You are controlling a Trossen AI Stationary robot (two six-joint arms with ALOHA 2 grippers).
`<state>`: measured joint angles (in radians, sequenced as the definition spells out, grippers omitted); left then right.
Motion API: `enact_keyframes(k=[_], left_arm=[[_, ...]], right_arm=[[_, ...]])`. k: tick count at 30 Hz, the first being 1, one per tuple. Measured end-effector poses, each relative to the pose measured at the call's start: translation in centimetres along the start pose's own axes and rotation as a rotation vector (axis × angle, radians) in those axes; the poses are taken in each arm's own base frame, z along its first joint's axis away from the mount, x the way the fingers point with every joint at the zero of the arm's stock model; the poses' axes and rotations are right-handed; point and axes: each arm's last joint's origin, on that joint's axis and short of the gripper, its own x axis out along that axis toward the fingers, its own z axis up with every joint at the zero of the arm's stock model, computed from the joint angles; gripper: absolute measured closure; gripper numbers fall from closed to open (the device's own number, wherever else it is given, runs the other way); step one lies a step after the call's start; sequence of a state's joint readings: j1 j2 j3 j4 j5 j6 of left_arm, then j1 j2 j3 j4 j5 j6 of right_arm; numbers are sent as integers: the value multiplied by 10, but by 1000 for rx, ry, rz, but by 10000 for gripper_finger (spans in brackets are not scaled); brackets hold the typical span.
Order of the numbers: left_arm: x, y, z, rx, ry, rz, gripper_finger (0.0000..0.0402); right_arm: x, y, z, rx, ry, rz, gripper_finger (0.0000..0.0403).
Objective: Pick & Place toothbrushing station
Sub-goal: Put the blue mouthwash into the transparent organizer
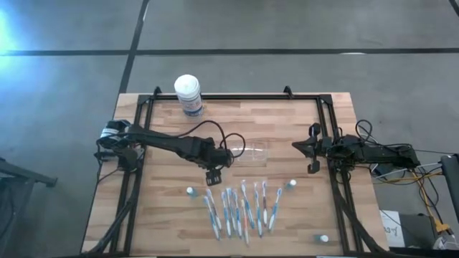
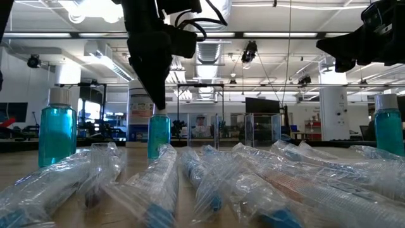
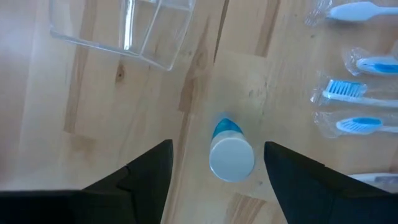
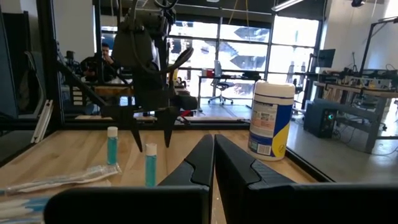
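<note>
1. We are holding our left gripper (image 3: pixel 214 165) spread wide above a small blue bottle (image 3: pixel 230 152).
2. Toothbrushing station (image 1: pixel 247 150) is sitting mid-table, untouched.
3. Our right gripper (image 4: pixel 213 163) is waiting clenched, empty.

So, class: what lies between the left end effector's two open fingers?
A small blue bottle with a white cap stands upright on bare wooden table, seen in the left wrist view.

A tall round canister (image 1: pixel 188 94) with a white lid and a blue label stands at the far edge of the wooden table (image 1: pixel 165 222). Many toothbrushes in clear wrappers (image 1: pixel 240 208) lie side by side near the front. Small blue bottles with white caps stand around them: one (image 1: pixel 191 192) on the left, one (image 1: pixel 291 184) on the right, and one (image 1: pixel 323 239) near the front right corner.
</note>
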<state>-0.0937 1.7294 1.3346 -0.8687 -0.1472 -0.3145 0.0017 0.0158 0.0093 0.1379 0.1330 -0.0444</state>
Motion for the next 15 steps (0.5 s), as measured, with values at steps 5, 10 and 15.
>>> enact_keyframes(k=[5, 10, 15], left_arm=[[0, -1, 0, 0, 9, -30, 147], [2, -1, -1, 0, 10, -22, 147], [3, -1, -1, -1, 2, -22, 148]], right_arm=[[0, 0, 0, 3, 0, 0, 394], [0, 0, 0, 3, 0, 0, 394], [0, 0, 0, 3, 0, 0, 394]])
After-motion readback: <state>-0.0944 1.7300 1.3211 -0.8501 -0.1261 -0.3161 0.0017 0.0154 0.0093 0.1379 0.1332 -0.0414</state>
